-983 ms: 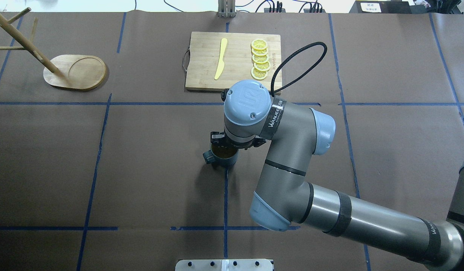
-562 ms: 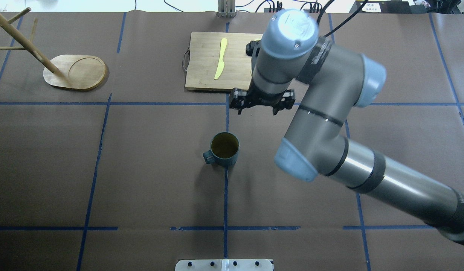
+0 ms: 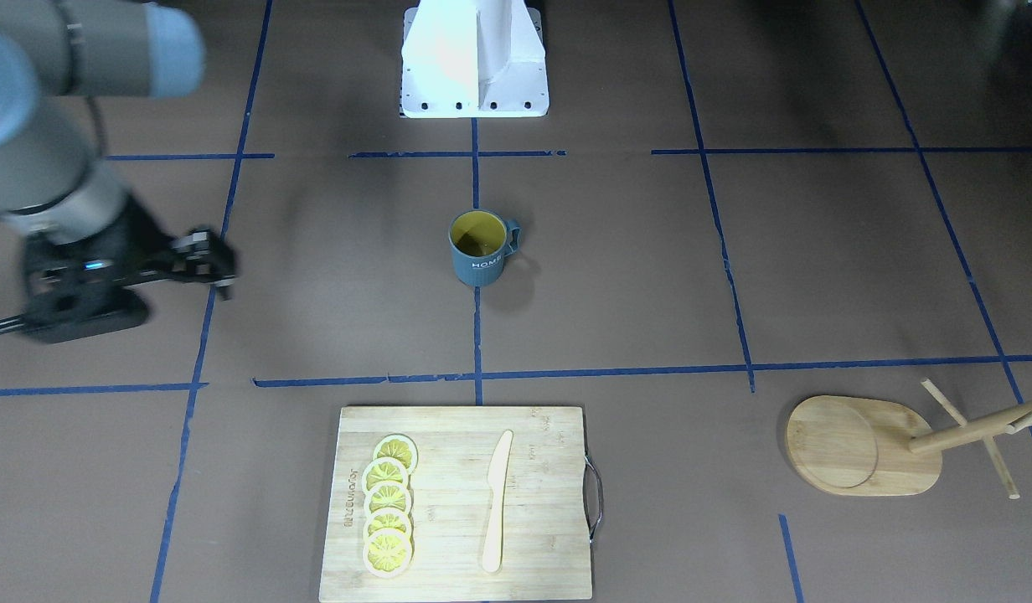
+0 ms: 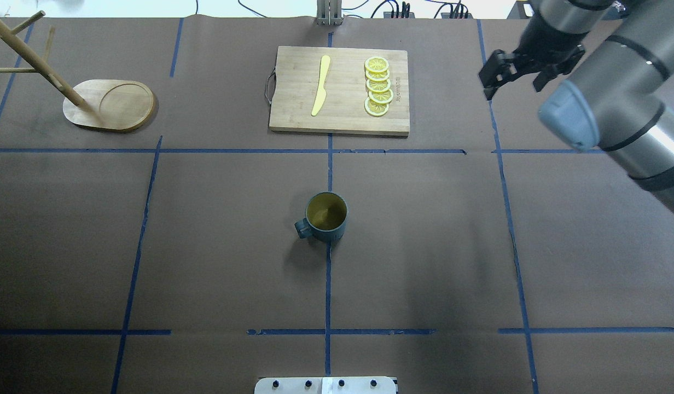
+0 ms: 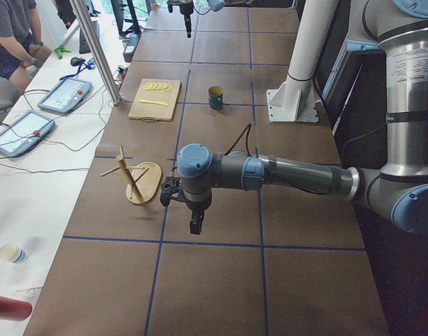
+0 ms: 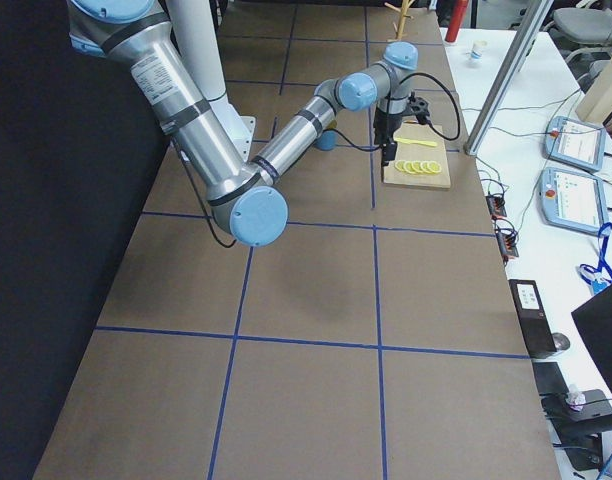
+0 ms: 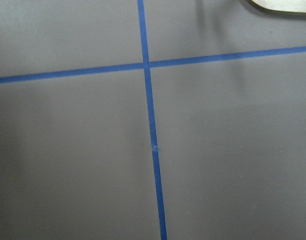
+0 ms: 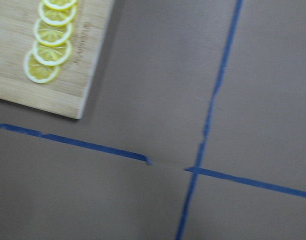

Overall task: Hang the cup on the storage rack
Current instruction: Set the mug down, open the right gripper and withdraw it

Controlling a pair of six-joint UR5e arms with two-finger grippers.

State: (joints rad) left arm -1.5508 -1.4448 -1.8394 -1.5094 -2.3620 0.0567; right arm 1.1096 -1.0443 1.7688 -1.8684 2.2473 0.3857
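The dark blue-grey cup [image 4: 326,217] with a yellow interior stands upright alone at the table's middle, its handle toward the overhead view's left. It also shows in the front view [image 3: 478,247]. The wooden storage rack [image 4: 110,104] stands at the far left, its pegs bare, and shows in the front view [image 3: 859,448] too. My right gripper [image 4: 511,89] is open and empty, high over the far right, well away from the cup. My left gripper [image 5: 193,222] shows only in the left side view, next to the rack; I cannot tell whether it is open or closed.
A bamboo cutting board [image 4: 340,90] lies beyond the cup, with a yellow knife [image 4: 320,85] and several lemon slices [image 4: 378,87] on it. The robot's base plate [image 4: 326,384] is at the near edge. Tablets and cables lie along the far side.
My right gripper was down at the cup a second ago. It has risen and swung away to the far right, open and empty. The cup stays standing where it was.
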